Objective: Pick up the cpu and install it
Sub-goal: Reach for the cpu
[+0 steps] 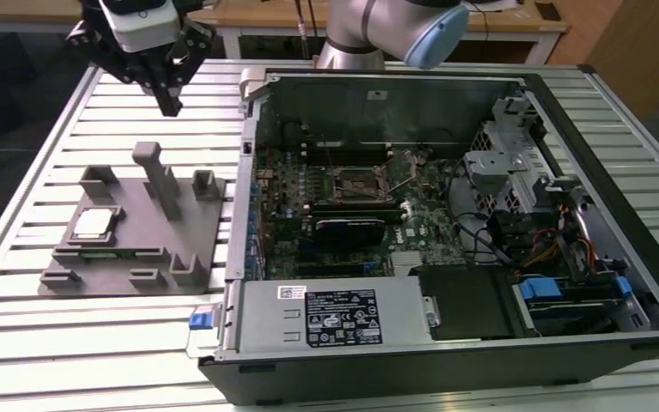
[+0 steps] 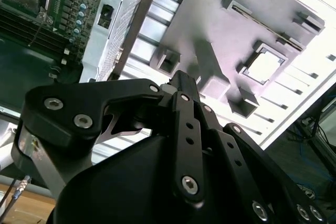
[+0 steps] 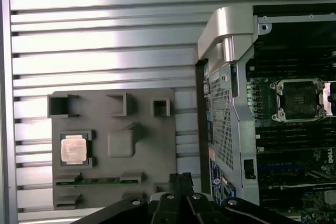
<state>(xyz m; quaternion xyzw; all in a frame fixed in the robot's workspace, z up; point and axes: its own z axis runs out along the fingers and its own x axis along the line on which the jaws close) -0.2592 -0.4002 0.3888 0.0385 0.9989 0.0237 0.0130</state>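
Cpu (image 1: 93, 225) lies pocketed in the grey holder (image 1: 137, 236) (gripper (image 1: 171, 108) closed, well apart).

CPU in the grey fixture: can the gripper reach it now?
Probably yes: the cpu lies uncovered in the fixture, the gripper hangs above the table beside it. The tall post stands near the path.

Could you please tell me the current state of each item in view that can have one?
cpu: lying flat in its recess on the grey fixture, not gripped.
gripper: shut, empty, hanging above the table, apart from the cpu.
computer case: on its side, side panel off, board exposed.
socket: empty, no chip seated.
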